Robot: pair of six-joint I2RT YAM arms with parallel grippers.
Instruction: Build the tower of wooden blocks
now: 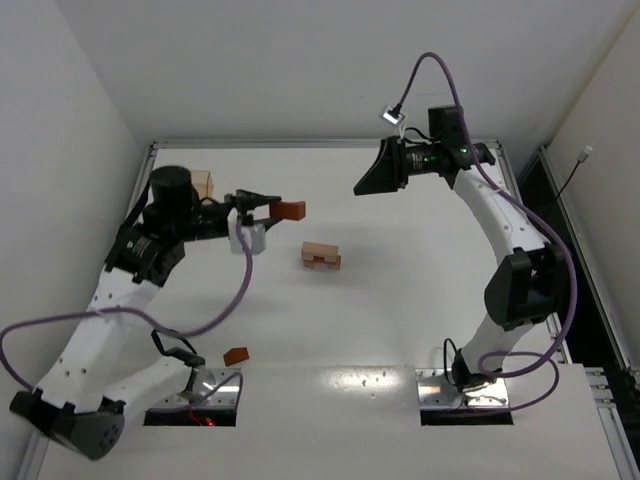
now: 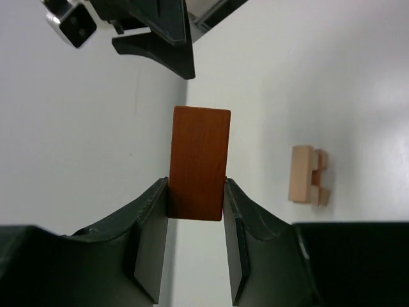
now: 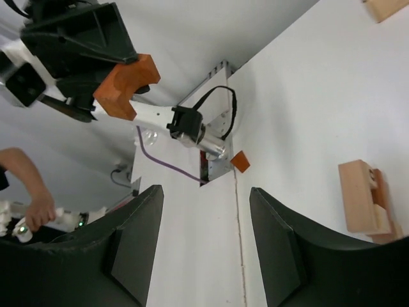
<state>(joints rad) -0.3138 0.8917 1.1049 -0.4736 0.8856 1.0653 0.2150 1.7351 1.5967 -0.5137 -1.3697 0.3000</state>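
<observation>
My left gripper point(image 1: 272, 205) is shut on a reddish-brown block point(image 1: 291, 210), held above the table left of centre. In the left wrist view the block point(image 2: 199, 163) stands out past the fingertips, pinched at its near end by the left gripper point(image 2: 195, 192). A low stack of pale tan and reddish blocks point(image 1: 321, 256) lies at mid-table, also seen as the stack point(image 2: 308, 174) and the stack point(image 3: 365, 204). My right gripper point(image 1: 365, 180) hangs open and empty at the back; its wrist view shows the gripper point(image 3: 204, 192) and the held block point(image 3: 128, 86).
A small reddish piece point(image 1: 236, 355) lies near the left arm's base. A pale wooden block point(image 1: 203, 184) sits at the back left behind the left arm. A person's hand point(image 3: 38, 211) shows beyond the table edge in the right wrist view.
</observation>
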